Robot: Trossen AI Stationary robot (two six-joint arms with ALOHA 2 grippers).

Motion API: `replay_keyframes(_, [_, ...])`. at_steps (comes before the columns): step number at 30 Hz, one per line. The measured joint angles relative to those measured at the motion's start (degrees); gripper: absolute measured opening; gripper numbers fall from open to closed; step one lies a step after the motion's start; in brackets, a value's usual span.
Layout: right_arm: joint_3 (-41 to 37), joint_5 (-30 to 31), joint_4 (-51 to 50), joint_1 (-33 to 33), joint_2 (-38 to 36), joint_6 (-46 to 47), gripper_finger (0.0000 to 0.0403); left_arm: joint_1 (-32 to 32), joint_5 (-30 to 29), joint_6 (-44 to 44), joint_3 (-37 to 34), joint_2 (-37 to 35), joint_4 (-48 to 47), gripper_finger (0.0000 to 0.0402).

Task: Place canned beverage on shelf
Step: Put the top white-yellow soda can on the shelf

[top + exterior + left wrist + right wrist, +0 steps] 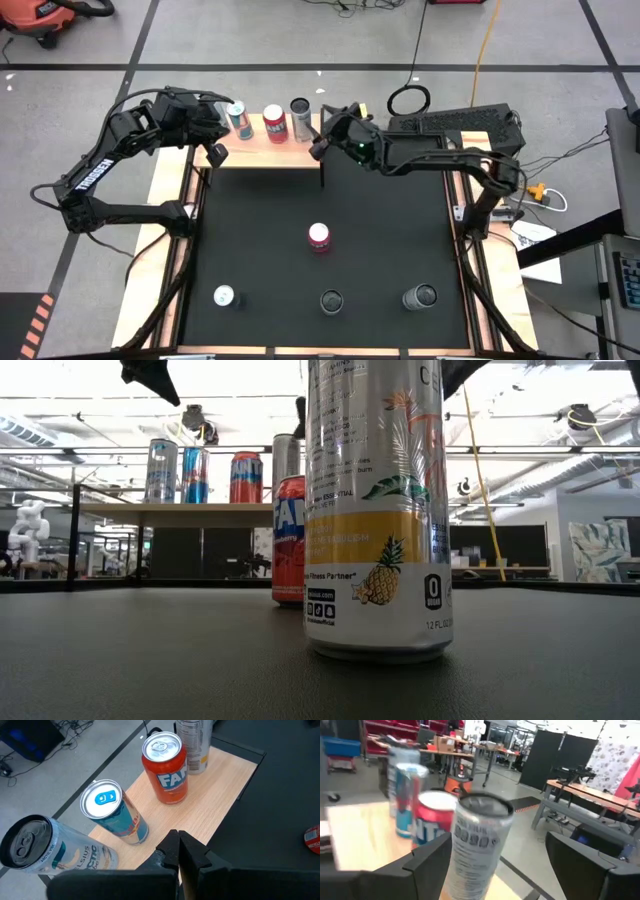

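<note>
- High view: right gripper (pixel 322 138) sits at the shelf's (pixel 262 153) right end, its fingers set wide on either side of a silver can (pixel 300 117) standing there; the can rests upright on the board, and I cannot tell whether the pads touch it. Left gripper (pixel 215 152) hangs shut and empty over the shelf's left front edge. The board's long axis runs left to right along the far edge of the black mat (pixel 380 240). Three cans stand in a row on it in this view: a blue-and-silver can (pixel 238 119), a red Fanta can (pixel 274 123), then the silver one, with bare wood only beyond it to the right. On the mat, well apart, are a pink-topped can (pixel 319 236) and three more cans along the near edge.
- Low view: a pineapple-printed can (pixel 375 510) fills the foreground, a red can (pixel 289 540) just behind it. The shelf (pixel 180 513) shows edge-on, raised on a thin black frame, with cans upright on top.
- Left wrist view: closed fingers (pixel 179 854) point at the board (pixel 220 795); a fourth, pale can (pixel 37 845) stands at the end nearest the camera, close to the edge.
- Right wrist view: open fingers (pixel 580 865) flank the silver can (pixel 477 845), its long axis vertical.
</note>
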Motion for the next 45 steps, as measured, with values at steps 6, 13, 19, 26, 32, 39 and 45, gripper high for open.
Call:
replay_keyframes(6, [0.00,-1.86,-0.04,0.30,-5.92,-2.21,0.0302,0.00,0.00,0.01,0.02,0.00,0.01,0.0001])
replay_keyframes(13, [1.05,-4.94,-0.30,-2.33,-8.72,3.18,0.0302,0.00,0.00,0.00,0.00,0.00,0.02,0.0001])
replay_keyframes(19, [3.29,-22.28,-0.99,-7.50,-7.85,9.99,0.0302,0.00,0.00,0.00,0.00,0.00,0.02,0.0001])
replay_keyframes(26, [3.67,-26.74,-5.10,-11.05,-7.85,12.14,0.0302,0.00,0.00,0.03,0.01,0.00,0.04,0.0001])
replay_keyframes(32, [3.67,-32.16,-7.20,-11.42,-3.45,6.40,0.0302,0.00,0.00,0.09,0.00,0.00,0.07,0.0001])
replay_keyframes(39, [3.67,-37.63,-5.06,-12.17,0.84,3.32,0.0302,0.00,0.00,0.50,0.00,0.00,0.07,0.0001])
replay_keyframes(45, [3.67,-37.80,-4.04,-13.06,2.59,3.30,0.0302,0.00,0.00,0.52,0.02,0.00,0.07,0.0001])
